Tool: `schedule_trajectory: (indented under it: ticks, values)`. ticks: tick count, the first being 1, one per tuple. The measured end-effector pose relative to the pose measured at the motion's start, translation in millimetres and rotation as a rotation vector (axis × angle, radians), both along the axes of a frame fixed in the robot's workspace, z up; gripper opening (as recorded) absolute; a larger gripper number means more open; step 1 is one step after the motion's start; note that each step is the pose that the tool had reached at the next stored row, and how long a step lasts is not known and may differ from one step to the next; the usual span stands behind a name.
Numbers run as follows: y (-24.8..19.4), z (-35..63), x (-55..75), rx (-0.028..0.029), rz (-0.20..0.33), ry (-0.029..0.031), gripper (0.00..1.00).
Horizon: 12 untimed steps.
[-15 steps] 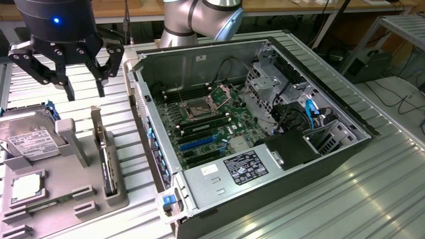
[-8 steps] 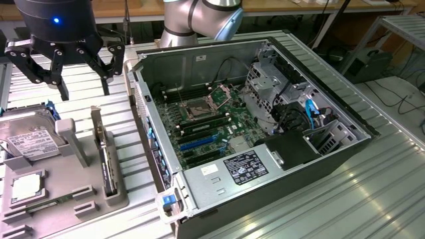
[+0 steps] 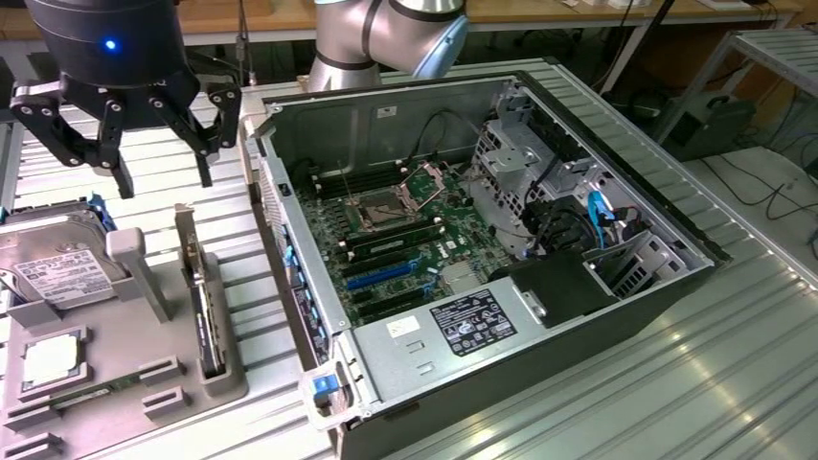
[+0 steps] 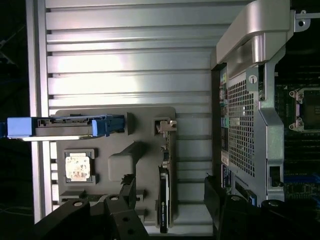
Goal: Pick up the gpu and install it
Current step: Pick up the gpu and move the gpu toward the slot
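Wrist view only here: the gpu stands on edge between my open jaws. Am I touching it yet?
Observer: No. In the exterior view the gripper hangs well above the gpu, with clear air between them.
Operator: Are the expansion slots inside the case free?
Observer: Yes. The blue slots on the motherboard stand empty.

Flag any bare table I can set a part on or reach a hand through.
Widest: ribbed table on the exterior view's right of the case. Also a narrow bare strip between tray and case. Crowded: the tray, with hard drive, gpu and the open gripper overhead.
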<state>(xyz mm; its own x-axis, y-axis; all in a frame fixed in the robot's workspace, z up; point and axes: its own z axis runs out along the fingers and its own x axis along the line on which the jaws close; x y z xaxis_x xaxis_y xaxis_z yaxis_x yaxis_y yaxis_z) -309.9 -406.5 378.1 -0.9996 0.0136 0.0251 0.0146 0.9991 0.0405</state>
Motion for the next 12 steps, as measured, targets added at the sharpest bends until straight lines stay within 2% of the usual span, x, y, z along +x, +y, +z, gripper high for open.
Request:
schedule_trajectory:
  ticks: [2, 5, 7, 9, 12]
  values:
    - [-2.0, -0.7, -0.1, 0.0, 0.01, -0.0066, 0.66]
    - [-2.6, -1.6, -0.3, -0.0002, 0.024, -0.0178, 0.66]
    - [-3.5, -2.3, -0.8, -0.0002, 0.029, -0.0187, 0.66]
    - [-6.2, -3.0, -1.6, -0.0001, 0.032, -0.0189, 0.66]
    - [-13.3, -3.3, -2.9, -0.0003, 0.034, -0.0187, 0.66]
